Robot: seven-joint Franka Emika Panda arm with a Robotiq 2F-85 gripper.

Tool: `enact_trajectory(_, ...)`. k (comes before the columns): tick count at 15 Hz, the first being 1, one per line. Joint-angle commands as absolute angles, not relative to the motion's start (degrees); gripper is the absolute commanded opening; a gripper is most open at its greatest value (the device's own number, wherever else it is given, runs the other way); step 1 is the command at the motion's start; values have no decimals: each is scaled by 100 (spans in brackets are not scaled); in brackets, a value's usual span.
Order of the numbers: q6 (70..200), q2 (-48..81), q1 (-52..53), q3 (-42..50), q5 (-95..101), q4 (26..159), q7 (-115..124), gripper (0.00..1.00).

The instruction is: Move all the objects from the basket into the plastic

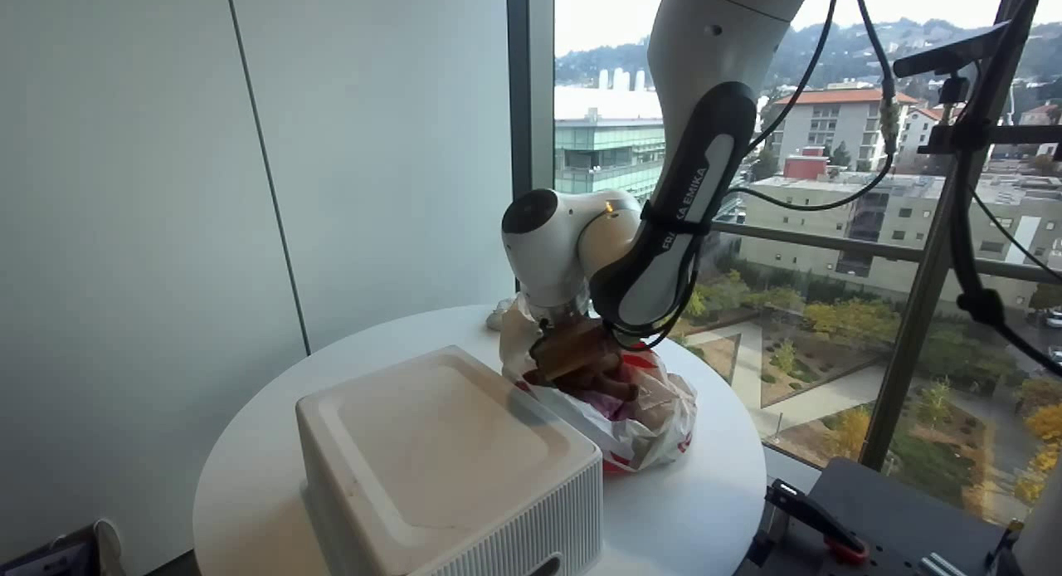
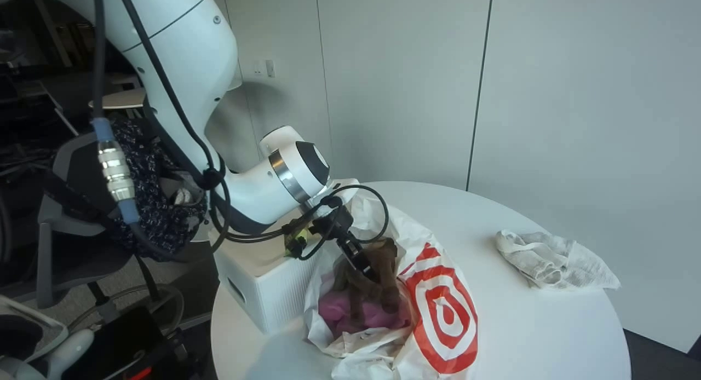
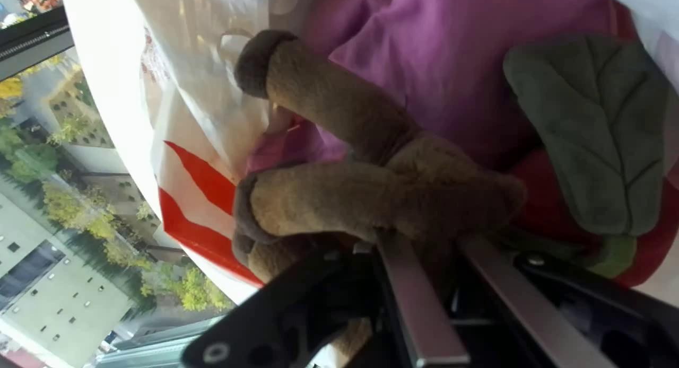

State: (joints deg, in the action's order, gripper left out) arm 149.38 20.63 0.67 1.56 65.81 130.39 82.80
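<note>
The plastic, a white bag with a red bullseye (image 2: 444, 314), lies open on the round table. Inside it show a pink cloth (image 2: 364, 313), a grey-green leaf piece (image 3: 594, 129) and something red (image 3: 541, 190). My gripper (image 3: 431, 241) reaches down into the bag's mouth, its fingers closed around a long-limbed brown plush (image 3: 323, 195). Part of that plush is hidden behind the fingers. It rests over the pink cloth, also visible in both exterior views. Close beside the bag stands the basket, a white ribbed box (image 1: 448, 451), with a closed flat face upward.
A crumpled whitish cloth (image 2: 556, 259) lies on the round white table (image 2: 526, 336), away from the bag. Behind the table rises a plain wall, and a window (image 1: 813, 227) is on another side. Cables loop around the wrist. A chair (image 2: 82, 226) stands near the box.
</note>
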Motion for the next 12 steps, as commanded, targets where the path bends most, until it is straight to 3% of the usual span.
enact_trajectory(1, 15453, 2670, 79, 327, 6978, 12656, 9160, 5)
enact_trajectory(3, 15632, 2899, 50, 386, 7079, 12634, 9437, 5)
enact_trajectory(4, 15679, 2940, 33, 401, 7058, 12661, 9551, 37)
enact_trajectory(6, 15769, 2821, 15, 402, 6966, 12804, 9600, 44)
enact_trajectory(12, 15268, 1590, 221, 265, 6702, 13557, 9570, 89)
